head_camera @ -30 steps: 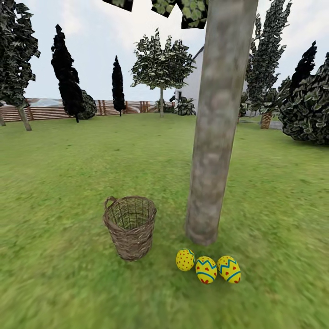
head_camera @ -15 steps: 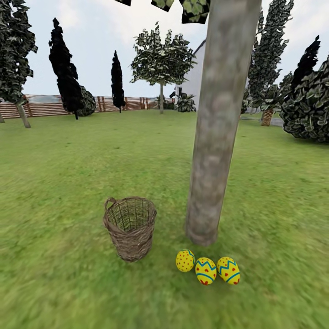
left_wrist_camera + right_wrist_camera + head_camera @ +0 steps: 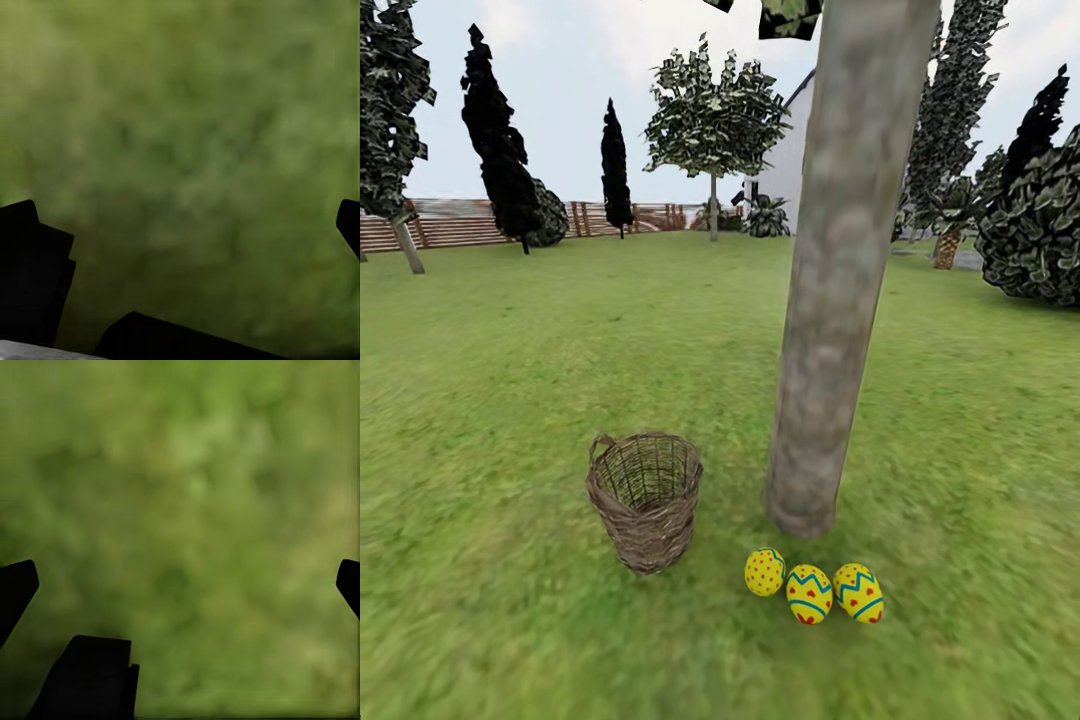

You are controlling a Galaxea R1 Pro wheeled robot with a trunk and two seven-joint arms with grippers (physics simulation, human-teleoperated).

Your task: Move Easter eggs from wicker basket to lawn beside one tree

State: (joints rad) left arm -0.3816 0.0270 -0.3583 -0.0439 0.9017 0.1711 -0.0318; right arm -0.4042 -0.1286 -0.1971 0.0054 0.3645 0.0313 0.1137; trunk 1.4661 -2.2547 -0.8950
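Eggs, all three, lay in a row on the lawn just before the foot of the tree, and the basket beside it looked empty, so the task was not finished, with the eggs still to be put in. Glossy yellow shells contrasted with rough open twig weave and smooth mottled grey bark. The left tool and right tool both gaped wide over blurred grass, holding nothing.

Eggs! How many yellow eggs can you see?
3, in a row on the lawn by the tree: left egg, middle egg, right egg. The basket looks empty.
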